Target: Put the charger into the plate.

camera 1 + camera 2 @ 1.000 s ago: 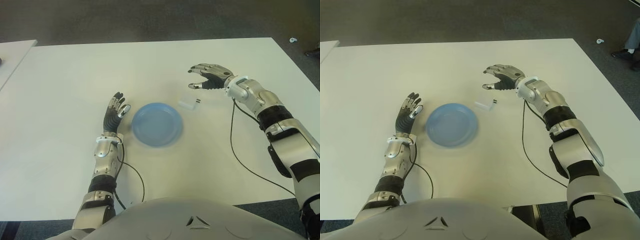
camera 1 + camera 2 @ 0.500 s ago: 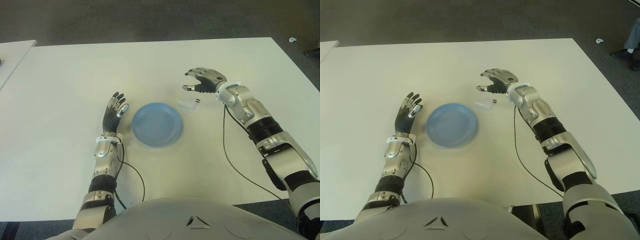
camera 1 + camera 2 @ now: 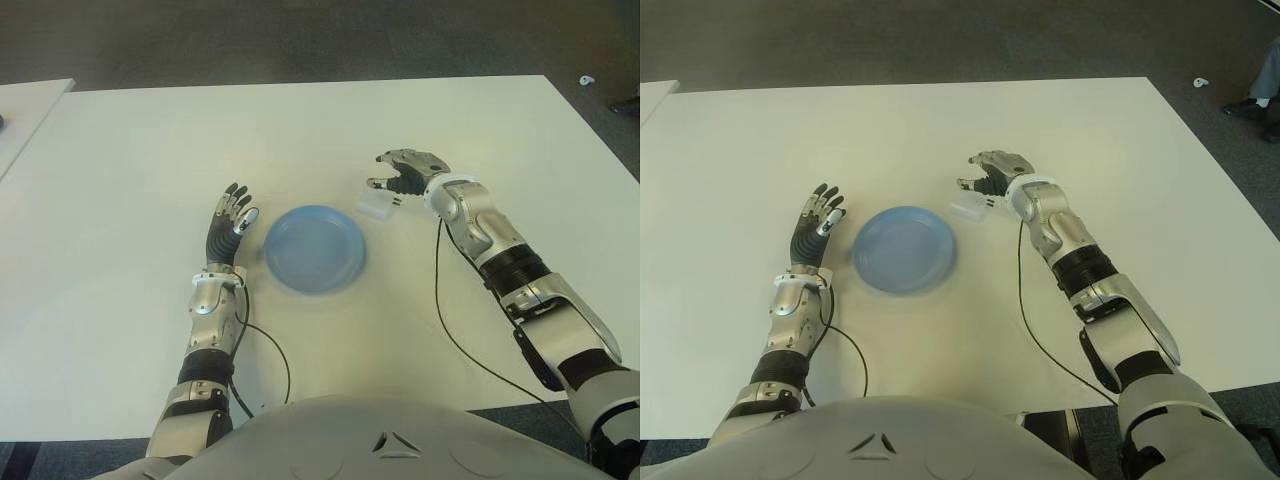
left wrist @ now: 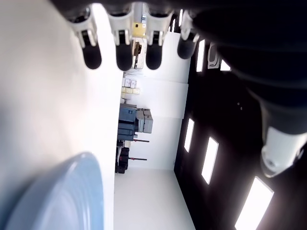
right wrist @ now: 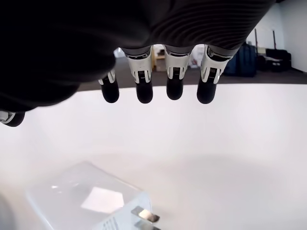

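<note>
Just right of centre, the right hand [image 3: 405,172] hovers open-fingered over the charger [image 3: 376,205] beside the plate [image 3: 314,248], holding nothing.

R hand [image 3: 405,172] fingers spread; L hand [image 3: 228,222] idle.

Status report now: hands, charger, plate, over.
Right hand open above charger, no grasp yet. Left hand open, idle, left of plate. Charger on table, beside plate's right rim. Nothing between them.
</note>
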You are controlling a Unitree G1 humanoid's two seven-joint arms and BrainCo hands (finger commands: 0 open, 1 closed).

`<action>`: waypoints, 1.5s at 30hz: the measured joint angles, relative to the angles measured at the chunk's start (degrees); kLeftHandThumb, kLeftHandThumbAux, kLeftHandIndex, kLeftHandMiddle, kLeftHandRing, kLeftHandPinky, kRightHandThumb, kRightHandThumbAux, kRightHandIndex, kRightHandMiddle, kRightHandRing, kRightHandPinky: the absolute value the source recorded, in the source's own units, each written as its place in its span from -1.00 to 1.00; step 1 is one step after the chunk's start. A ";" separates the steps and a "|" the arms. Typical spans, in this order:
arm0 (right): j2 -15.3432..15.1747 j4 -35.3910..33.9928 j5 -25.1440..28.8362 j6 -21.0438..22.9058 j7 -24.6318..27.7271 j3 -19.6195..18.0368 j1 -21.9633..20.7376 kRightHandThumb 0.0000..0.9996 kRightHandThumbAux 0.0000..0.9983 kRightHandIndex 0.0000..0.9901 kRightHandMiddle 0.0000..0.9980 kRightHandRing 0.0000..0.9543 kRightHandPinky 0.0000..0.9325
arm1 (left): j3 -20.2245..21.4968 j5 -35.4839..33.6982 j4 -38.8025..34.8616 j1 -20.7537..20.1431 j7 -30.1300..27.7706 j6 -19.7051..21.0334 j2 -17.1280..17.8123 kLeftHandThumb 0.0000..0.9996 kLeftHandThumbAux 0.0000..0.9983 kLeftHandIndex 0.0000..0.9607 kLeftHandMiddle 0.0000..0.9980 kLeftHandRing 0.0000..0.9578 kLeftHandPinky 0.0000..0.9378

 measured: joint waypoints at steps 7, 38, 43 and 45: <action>0.51 1.76 0.01 0.00 -0.56 0.22 0.98 -0.20 -0.77 -1.00 -1.00 -1.00 -1.00 | 0.02 -0.09 -0.19 0.13 -0.26 -0.03 0.00 -1.00 0.15 -0.90 -0.80 -0.77 -0.70; 1.74 11.22 1.01 -7.04 -8.32 0.85 1.59 -0.24 -0.80 -1.00 -1.00 -1.00 -1.00 | 0.08 -0.76 -0.60 0.59 -1.44 0.01 0.12 -1.00 0.10 -0.92 -0.83 -0.80 -0.72; 1.58 12.62 1.40 -9.63 -9.82 0.85 1.60 -0.25 -0.80 -1.00 -1.00 -1.00 -1.00 | 0.09 -0.99 -0.61 0.61 -1.66 0.08 0.13 -1.00 0.10 -0.93 -0.84 -0.81 -0.73; 1.49 13.23 1.56 -10.64 -10.48 0.85 1.59 -0.25 -0.80 -1.00 -1.00 -1.00 -1.00 | 0.09 -1.09 -0.64 0.64 -1.77 0.23 0.14 -1.00 0.10 -0.93 -0.84 -0.81 -0.73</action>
